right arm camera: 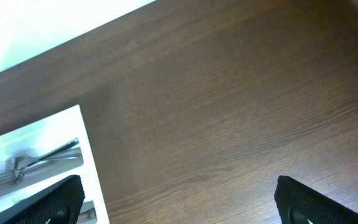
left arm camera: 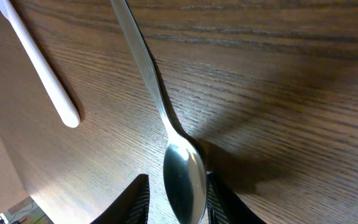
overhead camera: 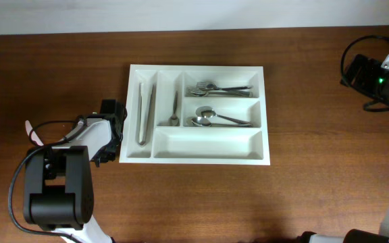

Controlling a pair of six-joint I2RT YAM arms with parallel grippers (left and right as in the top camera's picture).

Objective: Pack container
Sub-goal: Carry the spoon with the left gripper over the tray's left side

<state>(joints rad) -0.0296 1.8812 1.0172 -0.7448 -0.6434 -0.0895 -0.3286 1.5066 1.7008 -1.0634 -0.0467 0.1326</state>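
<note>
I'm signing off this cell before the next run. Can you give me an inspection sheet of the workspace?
Surface: brown wooden table, no spills seen.
Job's things: white container lies flat. It holds tongs in the left upright slot, one small utensil in the next, forks in the top long slot and spoons in the middle one. The bottom long slot is bare.
Clutter: white rod-like item on the table near the left tool.
Tools: left tool has a spoon with its bowl between the fingers, grip unclear. Right tool is open and holds nothing.
Cables: one black loop at lower left, another at upper right.
Surroundings: pale strip beyond the table's far edge.
</note>
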